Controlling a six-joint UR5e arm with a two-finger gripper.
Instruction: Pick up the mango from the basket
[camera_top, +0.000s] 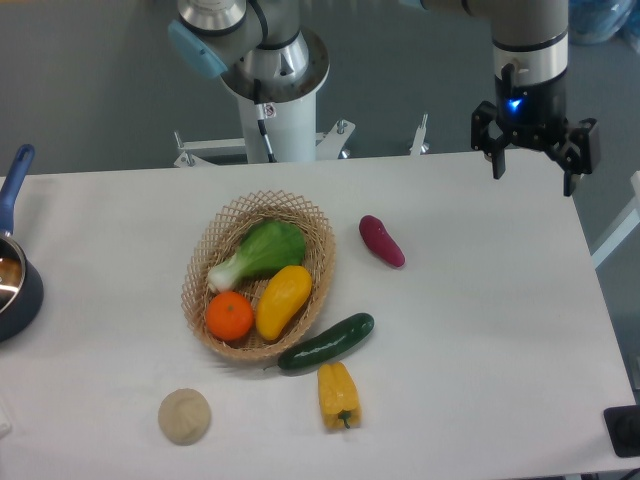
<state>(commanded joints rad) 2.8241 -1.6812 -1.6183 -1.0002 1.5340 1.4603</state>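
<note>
At the far left edge of the table (480, 330) sits a dark pot (14, 290) with a blue handle, only partly in frame; what it holds cannot be made out. Further right, near the front edge, lies a round beige lump (185, 416). The basket (318, 232) stands left of the table's middle and holds three things: a leafy green vegetable (262, 250) at the back, the orange (230, 316) at the front left, and the mango (284, 301) at the front right, lying lengthwise, touching the orange and leaning toward the basket's right wall. Just outside the basket's front right rim lies a dark green cucumber (327, 342), with a yellow bell pepper (338, 395) below it. A purple sweet potato (382, 242) lies apart to the basket's right. The tool (533, 172) hangs over the far right back edge of the table, fingers spread wide with nothing between them, well apart from the mango, which lies far to its left and nearer the front.
</note>
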